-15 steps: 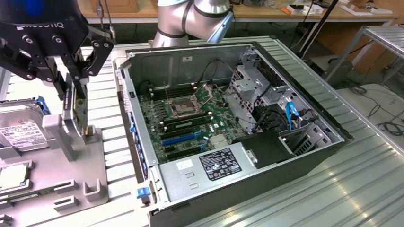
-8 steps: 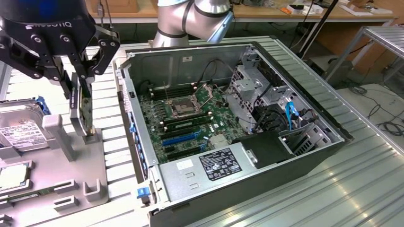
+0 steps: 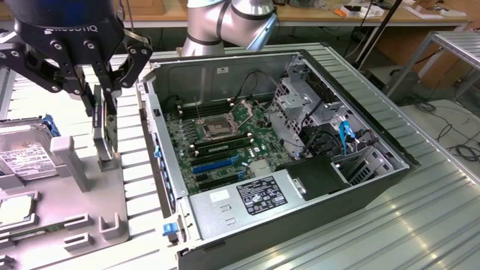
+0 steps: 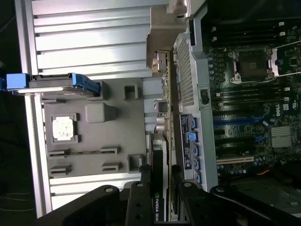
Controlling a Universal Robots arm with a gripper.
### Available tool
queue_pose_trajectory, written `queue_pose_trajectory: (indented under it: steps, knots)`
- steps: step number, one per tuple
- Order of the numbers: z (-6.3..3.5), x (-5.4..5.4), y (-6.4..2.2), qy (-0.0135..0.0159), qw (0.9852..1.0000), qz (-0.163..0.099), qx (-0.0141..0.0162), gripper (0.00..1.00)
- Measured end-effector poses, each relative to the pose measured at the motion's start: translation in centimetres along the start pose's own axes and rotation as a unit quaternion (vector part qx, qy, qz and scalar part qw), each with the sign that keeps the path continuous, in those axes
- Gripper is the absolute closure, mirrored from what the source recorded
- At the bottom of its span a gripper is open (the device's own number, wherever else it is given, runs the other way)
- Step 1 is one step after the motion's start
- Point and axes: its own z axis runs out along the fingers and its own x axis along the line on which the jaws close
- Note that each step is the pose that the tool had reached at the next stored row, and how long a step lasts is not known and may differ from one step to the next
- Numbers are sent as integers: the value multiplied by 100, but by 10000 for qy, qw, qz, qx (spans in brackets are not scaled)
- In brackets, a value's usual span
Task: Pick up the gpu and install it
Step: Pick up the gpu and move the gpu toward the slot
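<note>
You are holding the gripper (image 3: 105,94) astride the graphics card (image 3: 105,135); the card is hanging upright above the tray's (image 3: 45,225) edge nearest the case (image 3: 315,225), lengthwise straight below the gripper; the gripper is clamping it.

The gpu (image 3: 105,132) is a thin, flat expansion card with a dark board and pale metal fittings along one edge. It is held upright on edge and presents only its narrow profile in both views. The jaws are closed against its two faces at the upper end. Its lower end hangs free above the grey fixture tray (image 3: 82,225), just beside the open computer case (image 3: 159,163), on the exterior view's left
</note>
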Motion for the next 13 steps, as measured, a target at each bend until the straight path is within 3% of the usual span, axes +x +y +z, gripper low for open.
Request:
queue_pose_trajectory:
  steps: [13]
  knots:
    - [-5,-139,13,0,10000,0,0,73]
